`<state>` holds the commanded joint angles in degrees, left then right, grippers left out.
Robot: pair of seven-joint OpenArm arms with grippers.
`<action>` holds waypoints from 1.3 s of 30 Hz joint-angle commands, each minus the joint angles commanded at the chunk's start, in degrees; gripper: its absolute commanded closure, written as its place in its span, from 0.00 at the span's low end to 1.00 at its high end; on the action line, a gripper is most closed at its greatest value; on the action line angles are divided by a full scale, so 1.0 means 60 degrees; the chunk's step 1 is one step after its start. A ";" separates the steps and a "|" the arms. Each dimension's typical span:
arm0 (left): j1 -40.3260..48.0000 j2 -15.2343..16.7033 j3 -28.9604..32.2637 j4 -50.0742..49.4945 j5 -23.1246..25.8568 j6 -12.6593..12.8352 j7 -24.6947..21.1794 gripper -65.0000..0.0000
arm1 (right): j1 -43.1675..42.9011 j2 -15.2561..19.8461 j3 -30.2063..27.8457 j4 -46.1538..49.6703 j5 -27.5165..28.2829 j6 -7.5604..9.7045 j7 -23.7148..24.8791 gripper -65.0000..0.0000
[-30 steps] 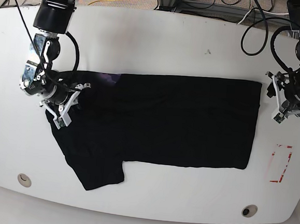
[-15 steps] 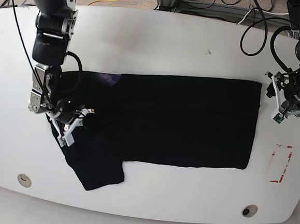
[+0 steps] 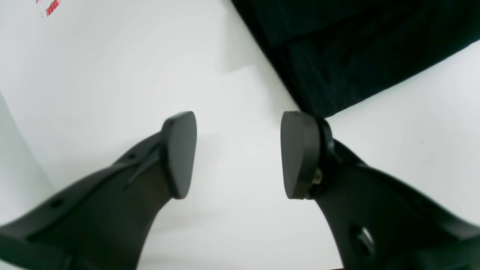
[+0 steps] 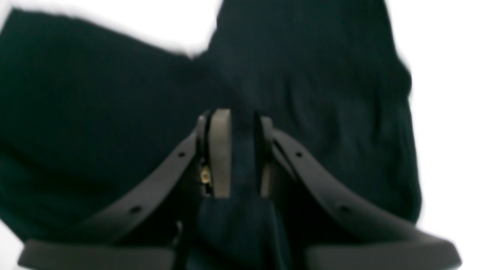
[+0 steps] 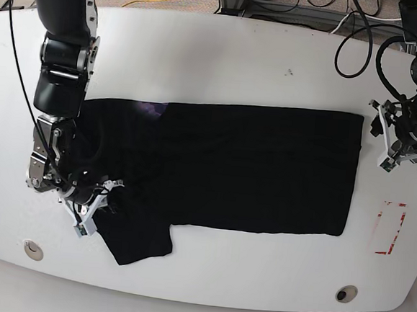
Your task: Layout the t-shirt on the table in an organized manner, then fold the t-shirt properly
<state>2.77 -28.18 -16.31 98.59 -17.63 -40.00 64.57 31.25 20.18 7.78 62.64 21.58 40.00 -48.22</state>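
The black t-shirt (image 5: 251,166) lies spread across the white table (image 5: 223,63), one sleeve (image 5: 140,244) pointing to the front edge. At the shirt's left end my right gripper (image 5: 95,206) is low on the cloth. In the right wrist view this gripper (image 4: 240,150) is slightly open, with no fold of the t-shirt (image 4: 307,75) pinched between its pads. My left gripper (image 5: 400,155) hangs open just past the shirt's far right corner. In the left wrist view it (image 3: 240,150) holds nothing, and the shirt corner (image 3: 356,48) ends beside its right finger.
A red tape rectangle (image 5: 389,228) marks the table right of the shirt; a bit of the tape (image 3: 48,7) also shows in the left wrist view. Round holes (image 5: 33,249) (image 5: 346,293) sit near the front edge. Cables (image 5: 300,4) lie behind the table.
My right gripper has moved toward the table's front edge, staying on the shirt's left end without pulling that cloth with it. The left arm has stayed still.
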 joint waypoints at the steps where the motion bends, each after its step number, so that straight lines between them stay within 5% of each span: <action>1: 0.0000 0.0000 0.0000 0.0000 0.0000 0.0000 0.0000 0.49 | -0.0308 0.0000 0.0132 0.0440 -0.0015 0.0000 -0.0176 0.83; 10: 0.0000 0.0000 0.0000 0.0000 0.0000 0.0000 0.0000 0.49 | -0.2403 -0.0352 0.0791 0.2139 -0.0044 0.0000 -0.0601 0.83; 18: 0.0015 0.0015 0.0000 -0.0044 0.0000 0.0000 0.0000 0.49 | -0.2505 -0.0996 0.0762 0.2110 -0.0147 0.0000 -0.0586 0.83; 25: 0.0015 0.0000 0.0000 -0.0044 0.0000 0.0000 0.0000 0.49 | -0.1685 -0.1875 0.0762 0.1333 -0.1289 0.0000 -0.0308 0.83; 30: 0.0015 0.0000 -0.0015 -0.0015 0.0000 0.0000 0.0000 0.49 | -0.1055 -0.2242 0.0762 -0.0015 -0.1788 0.0000 0.0923 0.83; 39: -0.0015 0.0000 -0.0015 0.0000 0.0000 0.0000 0.0000 0.49 | 0.0469 -0.2286 0.0762 -0.1026 -0.1758 0.0000 0.1333 0.83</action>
<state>2.68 -28.18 -16.40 98.59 -17.63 -40.00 64.57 34.07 6.46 12.35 56.48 11.03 40.00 -40.22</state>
